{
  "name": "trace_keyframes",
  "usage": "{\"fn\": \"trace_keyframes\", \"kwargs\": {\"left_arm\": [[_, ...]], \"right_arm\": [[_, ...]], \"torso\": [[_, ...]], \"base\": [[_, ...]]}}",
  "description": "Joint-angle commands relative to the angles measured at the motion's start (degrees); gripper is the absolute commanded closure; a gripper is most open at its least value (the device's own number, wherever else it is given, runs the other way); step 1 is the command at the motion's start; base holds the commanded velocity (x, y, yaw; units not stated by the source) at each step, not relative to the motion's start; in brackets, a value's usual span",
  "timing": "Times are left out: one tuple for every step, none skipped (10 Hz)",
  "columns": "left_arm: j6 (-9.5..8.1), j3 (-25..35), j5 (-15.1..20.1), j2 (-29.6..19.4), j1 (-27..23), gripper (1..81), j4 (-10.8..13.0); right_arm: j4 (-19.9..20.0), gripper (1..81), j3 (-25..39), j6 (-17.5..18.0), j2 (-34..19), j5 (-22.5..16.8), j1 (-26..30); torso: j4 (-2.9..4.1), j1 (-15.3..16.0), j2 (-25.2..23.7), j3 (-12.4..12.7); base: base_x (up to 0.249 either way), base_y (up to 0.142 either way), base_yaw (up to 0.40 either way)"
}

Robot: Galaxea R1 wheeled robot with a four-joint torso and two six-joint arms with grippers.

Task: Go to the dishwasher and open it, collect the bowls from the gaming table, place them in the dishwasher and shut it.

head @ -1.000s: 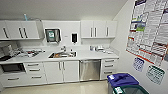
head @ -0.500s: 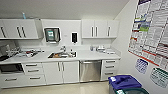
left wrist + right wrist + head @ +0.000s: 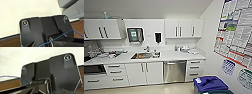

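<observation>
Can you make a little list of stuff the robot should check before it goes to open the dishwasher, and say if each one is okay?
1. Dishwasher in sight, under the counter right of the sink: ok.
2. Dishwasher door is shut, so it needs opening: ok, the steel front sits flush with the white cabinet doors.
3. Handle to grab: ok, a bar runs along the top of the door.
4. Floor in front of the door free of clutter: ok as far as seen.
5. Blue-lidded bin off to the right, out of the door's swing: cannot tell.
6. Grippers ready to pull: cannot tell, the fingers are hard to make out.
</observation>
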Motion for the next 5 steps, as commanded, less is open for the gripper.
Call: {"fn": "trace_keyframes", "kwargs": {"left_arm": [[0.15, 0.5, 2.7, -0.7, -3.5, 1.0, -0.1], [0.15, 0.4, 2.7, -0.7, -3.5, 1.0, -0.1], [0.15, 0.5, 2.7, -0.9, -3.4, 1.0, -0.1], [0.15, 0.4, 2.7, -0.8, -3.5, 1.0, -0.1], [0.15, 0.5, 2.7, -0.7, -3.5, 1.0, -0.1]], "right_arm": [[-0.4, 1.0, 0.5, -0.2, -0.4, -3.0, 3.0], [-0.4, 1.0, 0.5, -0.1, -0.4, -3.0, 3.0], [-0.4, 1.0, 0.5, -0.2, -0.4, -3.0, 3.0], [-0.4, 1.0, 0.5, -0.2, -0.4, -3.0, 3.1], [-0.4, 1.0, 0.5, -0.2, -0.4, -3.0, 3.1]], "torso": [[0.0, 0.0, 0.0, 0.0], [0.0, 0.0, 0.0, 0.0], [0.0, 0.0, 0.0, 0.0], [0.0, 0.0, 0.0, 0.0], [0.0, 0.0, 0.0, 0.0]], "base": [[0.094, 0.0, 0.0], [0.094, 0.0, 0.0], [0.094, 0.0, 0.0], [0.095, 0.0, 0.0], [0.099, 0.0, 0.0]]}}
